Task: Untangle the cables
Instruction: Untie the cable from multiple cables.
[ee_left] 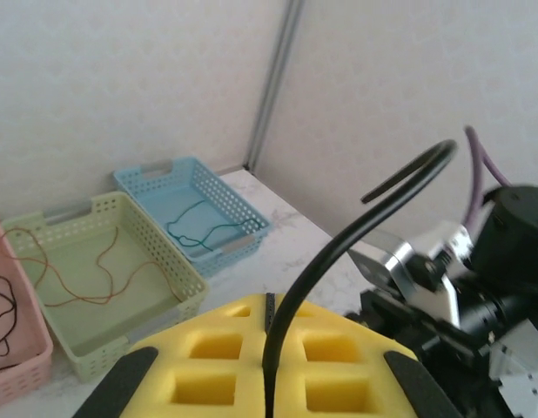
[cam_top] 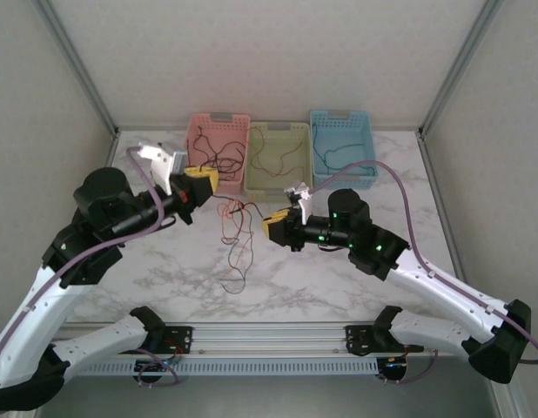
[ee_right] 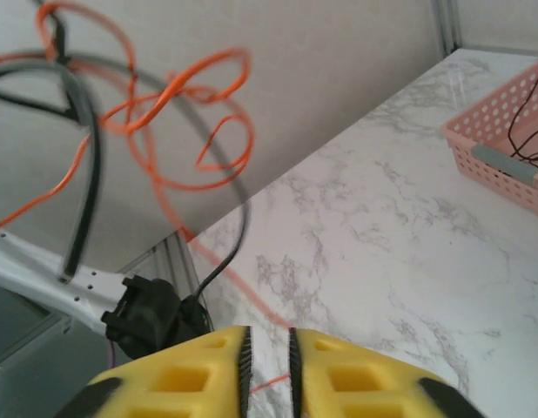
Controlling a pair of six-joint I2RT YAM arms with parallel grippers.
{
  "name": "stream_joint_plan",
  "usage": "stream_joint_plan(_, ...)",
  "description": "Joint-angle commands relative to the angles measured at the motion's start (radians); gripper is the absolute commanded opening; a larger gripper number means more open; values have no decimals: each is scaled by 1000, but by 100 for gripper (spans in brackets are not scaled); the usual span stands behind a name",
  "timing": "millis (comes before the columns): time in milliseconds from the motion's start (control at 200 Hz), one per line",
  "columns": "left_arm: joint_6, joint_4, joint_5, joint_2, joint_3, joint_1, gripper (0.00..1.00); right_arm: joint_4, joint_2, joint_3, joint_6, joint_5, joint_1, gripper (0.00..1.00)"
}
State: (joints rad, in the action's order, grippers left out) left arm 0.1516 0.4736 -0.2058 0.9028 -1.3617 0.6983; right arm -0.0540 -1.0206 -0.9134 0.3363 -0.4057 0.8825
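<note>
Partly done: a brown cable (cam_top: 271, 163) lies in the green basket (cam_top: 278, 127), a teal cable (cam_top: 328, 157) in the blue basket (cam_top: 342, 115) to its right, and dark strands (cam_top: 212, 153) in the pink basket (cam_top: 218, 117) to its left. A tangle (cam_top: 237, 239) hangs in front of the green basket. The left gripper (cam_top: 202, 181) is clamped on the black cable (ee_left: 339, 244). The right gripper (cam_top: 273, 228) has its pads nearly together at the red-orange cable (ee_right: 178, 117), and whether they grip it cannot be told

So the worktop (cam_top: 339, 279) was that white marble-look stuff with grey veins. Three perforated plastic baskets sat side by side along its 12 o'clock edge: the pink basket (cam_top: 218, 117) toward 11, the pale green basket (cam_top: 278, 127) dead on 12, and the blue basket (cam_top: 341, 114) toward 1. A metal rail (cam_top: 269, 335) ran along 6 o'clock.
</note>
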Motion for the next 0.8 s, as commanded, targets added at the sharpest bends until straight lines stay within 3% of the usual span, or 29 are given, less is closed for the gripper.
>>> stream_joint_plan(0,83,21,53,24,-41,-8,0,60,3,6,4,-58,7,16)
stream_joint_plan(185,115,-8,45,24,-27,-8,0,106,-34,-25,26,-80,7,0)
stream_joint_plan(405,112,-4,59,27,-31,-7,0,77,-62,-52,15,-40,6,0)
stream_joint_plan(506,109,-2,63,29,-32,-8,0,69,-53,-33,2,16,8,11)
stream_joint_plan(671,134,-9,66,29,-25,-8,0,110,-53,-8,9,-17,7,51)
stream_joint_plan(796,178,-4,65,28,-33,-8,0,130,-40,6,-24,-8,6,60)
